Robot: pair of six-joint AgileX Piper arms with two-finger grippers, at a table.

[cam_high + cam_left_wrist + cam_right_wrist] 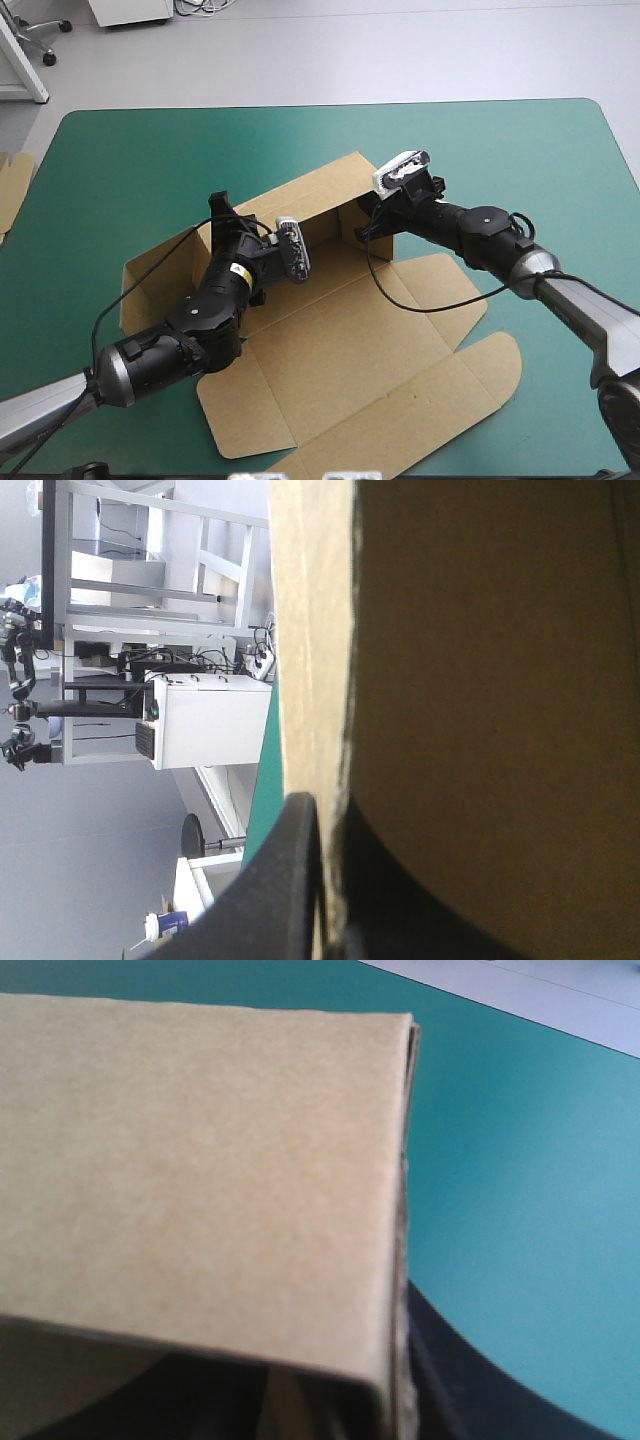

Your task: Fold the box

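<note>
The left claw [222,208], nearly closed, pinches one end of the raised rear wall of the box [380,350] and the right claw, still partly open, is closing on the other, likely steadying it upright for tucking.

- The left arm [150,360] enters from the near left corner. Its forearm lies low and angles toward the table's middle.
- The left gripper [222,212] points to the far side. Its black fingers are all but together, pinching a raised wall of the box [340,350]. In the left wrist view one finger [285,880] lies flat against one face of the board.
- The right arm [500,245] reaches in from the right edge, with the forearm sloping down toward the left.
- The right gripper [366,222] is closing on the same wall's right end. In the right wrist view one finger [470,1380] shows just outside the board, and the other is a dark shape beneath it.
</note>
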